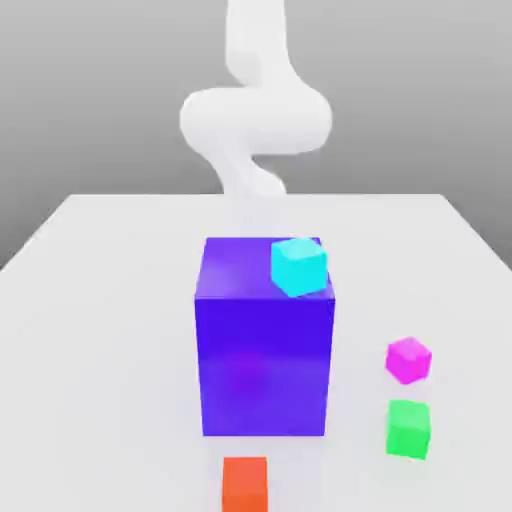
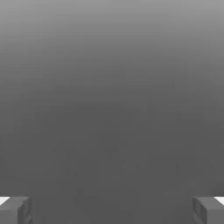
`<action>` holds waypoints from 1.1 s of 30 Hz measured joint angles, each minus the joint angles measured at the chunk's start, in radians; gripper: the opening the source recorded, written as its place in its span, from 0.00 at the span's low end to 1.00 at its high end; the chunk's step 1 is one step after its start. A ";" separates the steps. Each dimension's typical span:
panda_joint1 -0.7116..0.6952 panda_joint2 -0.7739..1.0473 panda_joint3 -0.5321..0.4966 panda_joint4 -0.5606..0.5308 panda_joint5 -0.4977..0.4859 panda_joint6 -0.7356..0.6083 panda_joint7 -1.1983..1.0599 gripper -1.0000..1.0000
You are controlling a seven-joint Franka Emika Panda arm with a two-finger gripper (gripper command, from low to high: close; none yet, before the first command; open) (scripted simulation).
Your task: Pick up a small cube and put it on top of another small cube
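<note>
The gripper [image 2: 112,211] stood with its two fingers [image 2: 15,210] spread wide and nothing between them, only plain grey beyond, so every cube lay well away from the fingertips. The small magenta cube [image 1: 408,359] sat on the white table [image 1: 100,300], just beside the green cube [image 1: 409,429] and near the big blue-purple cube [image 1: 265,340], which carried a cyan cube [image 1: 298,265] on top. With such close neighbours, a wide descent could likely nudge the green cube or clip the big block, knocking the magenta one askew before the fingers closed.

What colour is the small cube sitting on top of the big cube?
Cyan: the small cube on the big blue-purple cube, clearest in the exterior view.
</note>
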 joint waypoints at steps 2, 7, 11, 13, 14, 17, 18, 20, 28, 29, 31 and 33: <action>0.036 0.069 0.031 -0.056 0.024 0.052 0.010 0.50; 0.125 0.236 0.118 -0.190 0.075 0.179 0.041 0.50; 0.194 0.374 0.201 -0.299 0.102 0.284 0.077 0.50; 0.228 0.449 0.247 -0.356 0.108 0.340 0.102 0.50; 0.244 0.489 0.272 -0.385 0.107 0.370 0.119 0.50; 0.289 0.627 0.350 -0.480 0.064 0.469 0.200 0.50; 0.312 0.671 0.367 -0.510 0.030 0.500 0.240 0.50; 0.326 0.753 0.349 -0.524 -0.080 0.560 0.329 0.50; 0.584 0.998 0.026 -0.478 -0.368 0.749 0.547 0.00; 0.584 0.998 0.026 -0.478 -0.369 0.749 0.548 0.00; 0.584 0.998 0.026 -0.478 -0.370 0.750 0.549 0.00; 0.600 1.010 0.010 -0.475 -0.375 0.760 0.554 0.00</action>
